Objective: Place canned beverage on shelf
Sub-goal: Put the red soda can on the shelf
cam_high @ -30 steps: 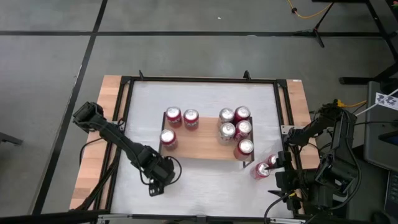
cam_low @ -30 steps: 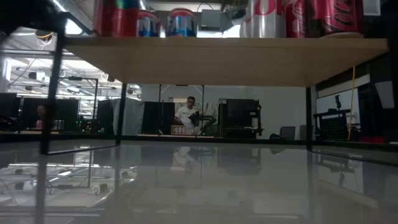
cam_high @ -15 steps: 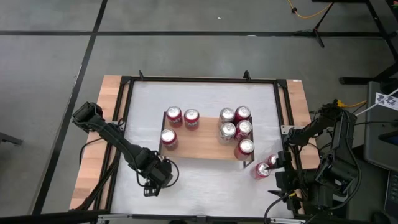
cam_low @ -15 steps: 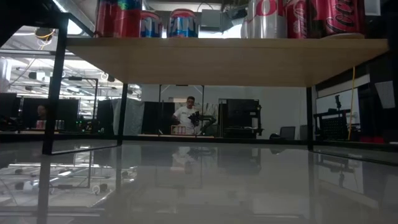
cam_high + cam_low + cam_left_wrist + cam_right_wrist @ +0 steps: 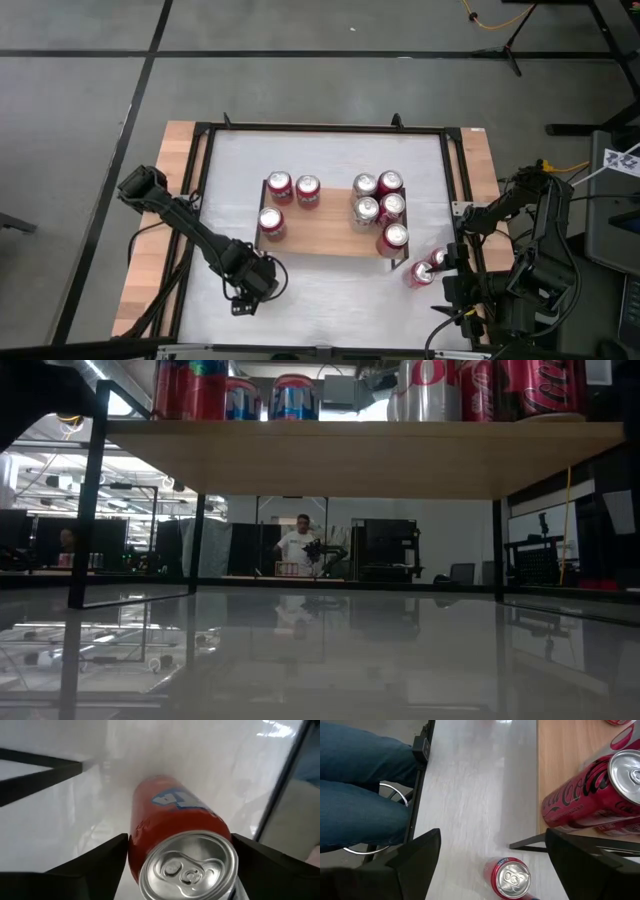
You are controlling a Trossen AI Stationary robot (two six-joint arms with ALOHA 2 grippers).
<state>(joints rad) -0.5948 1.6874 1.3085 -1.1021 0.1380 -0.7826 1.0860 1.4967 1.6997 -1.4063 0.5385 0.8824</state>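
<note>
A red can (image 5: pixel 175 820) with a silver top sits between the fingers of my left gripper (image 5: pixel 180 855), which is open around it. In the high view this gripper (image 5: pixel 244 293) hangs over the table left of and nearer than the shelf (image 5: pixel 320 238) and hides the can. The shelf's wooden top carries several red cans (image 5: pixel 375 205), as the low view (image 5: pixel 360 455) also shows. My right gripper (image 5: pixel 452 272) is open by the shelf's near right corner. A second red can (image 5: pixel 510 879) stands on the table below its spread fingers (image 5: pixel 415 862). My left gripper has the red can between its two open fingers, one on each side of the body just under the top rim (image 5: pixel 136 851). The fingers (image 5: pixel 100 862) come from above and point down along the can. I cannot tell whether the can's bottom touches the table.
A black frame (image 5: pixel 205 140) rims the white table, with wooden boards (image 5: pixel 150 230) outside it. A person's legs in jeans (image 5: pixel 360 795) are beside the table in the right wrist view. A person stands far back in the room (image 5: pixel 300 545).
My left gripper has shifted a little toward the table's left and near edges, then stayed put. My right gripper and the cans on the shelf have kept still.
</note>
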